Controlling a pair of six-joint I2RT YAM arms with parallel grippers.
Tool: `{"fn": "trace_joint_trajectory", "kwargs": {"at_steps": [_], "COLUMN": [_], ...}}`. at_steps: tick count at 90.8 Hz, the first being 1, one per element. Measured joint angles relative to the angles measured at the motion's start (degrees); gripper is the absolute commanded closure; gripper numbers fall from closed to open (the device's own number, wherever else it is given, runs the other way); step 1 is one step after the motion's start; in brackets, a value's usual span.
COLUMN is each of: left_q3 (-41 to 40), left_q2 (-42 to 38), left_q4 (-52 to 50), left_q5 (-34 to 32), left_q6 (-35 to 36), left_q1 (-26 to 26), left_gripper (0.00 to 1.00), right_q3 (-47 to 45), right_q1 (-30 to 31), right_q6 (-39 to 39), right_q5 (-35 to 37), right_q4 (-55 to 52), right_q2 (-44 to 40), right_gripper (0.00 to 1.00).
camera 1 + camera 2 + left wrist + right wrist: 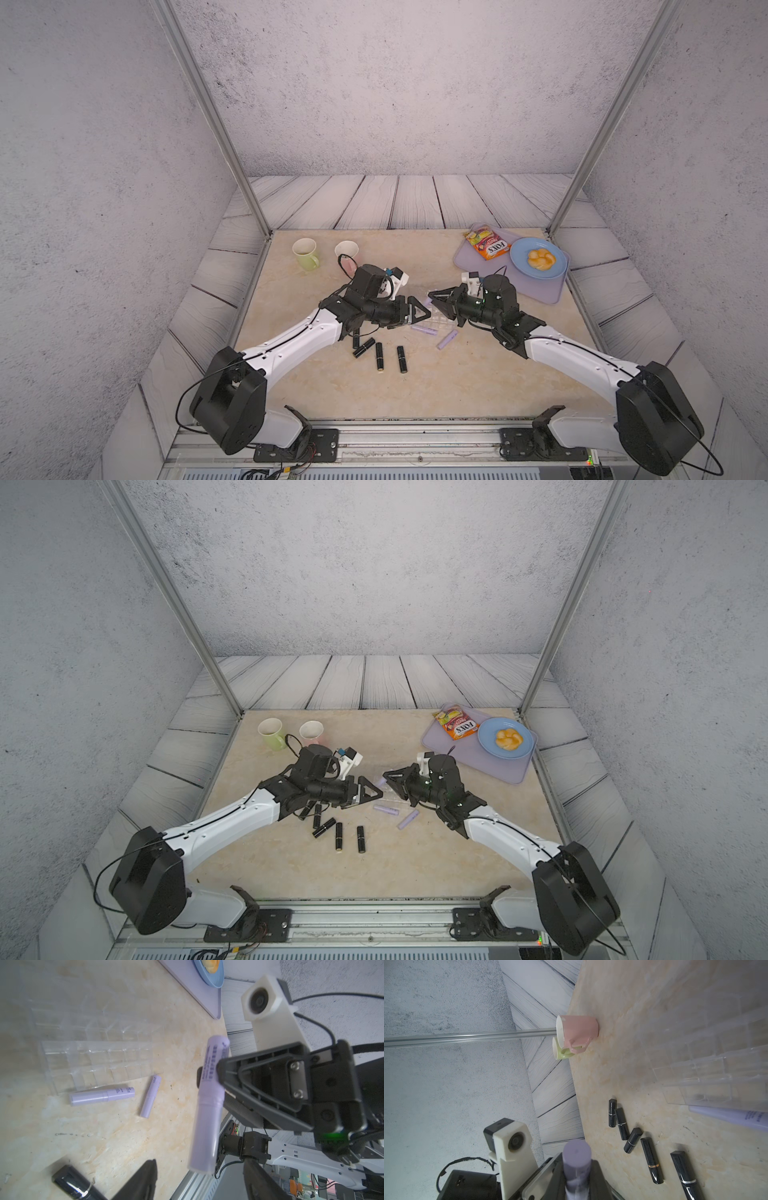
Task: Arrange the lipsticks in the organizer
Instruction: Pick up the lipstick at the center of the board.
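My right gripper (431,296) is shut on a pale lilac lipstick (207,1105) and holds it in the air over the table's middle. In the right wrist view the tube's end (576,1157) sticks out past the jaws. My left gripper (199,1167) is open, a finger on each side of that tube's free end with gaps showing. The clear organizer (93,1064) sits just beyond, under both grippers (422,309). Two lilac lipsticks (424,329) (446,339) lie beside it. Several black lipsticks (379,356) lie loose nearer the front.
A green mug (305,253) and a pink mug (347,251) stand at the back left. At the back right, a large lilac tray (540,286) carries a snack packet (486,243) and a blue plate (517,253) with a bun.
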Motion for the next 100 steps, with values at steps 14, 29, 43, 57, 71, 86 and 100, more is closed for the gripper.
{"fn": "trace_joint_trajectory", "kwargs": {"at_steps": [14, 29, 43, 57, 71, 86, 100], "left_q3": [0.28, 0.37, 0.50, 1.07, 3.23, 8.44, 13.05], "left_q2": [0.07, 0.28, 0.55, 1.44, 2.25, 1.27, 0.28], "left_q4": [1.22, 2.32, 3.23, 3.76, -1.03, -15.08, -29.14], "left_q5": [0.15, 1.09, 1.77, 3.06, 4.44, 7.67, 10.29], "left_q6": [-0.79, -1.66, -2.25, -2.82, -1.53, 3.87, 8.59], "left_q1": [1.22, 2.05, 2.12, 2.25, 3.43, 9.73, 14.27], "left_gripper": [0.55, 0.66, 0.81, 1.00, 1.00, 0.99, 0.99], "right_q3": [0.00, 0.00, 0.00, -0.02, -0.20, 0.79, 5.90], "right_q1": [0.24, 0.66, 1.05, 1.03, 0.57, -4.15, 4.20], "right_q6": [1.05, 2.10, 2.93, 4.04, 2.97, -12.35, -44.98], "right_q5": [0.00, 0.02, -0.02, 0.31, -0.85, -3.85, 7.43], "right_q4": [1.57, 3.10, 4.33, 5.16, 5.81, -2.73, -20.20], "right_q2": [0.04, 0.35, 1.22, 1.99, 2.38, -0.48, -8.94], "right_gripper": [0.85, 0.85, 0.84, 0.67, 0.37, 0.33, 0.38]}}
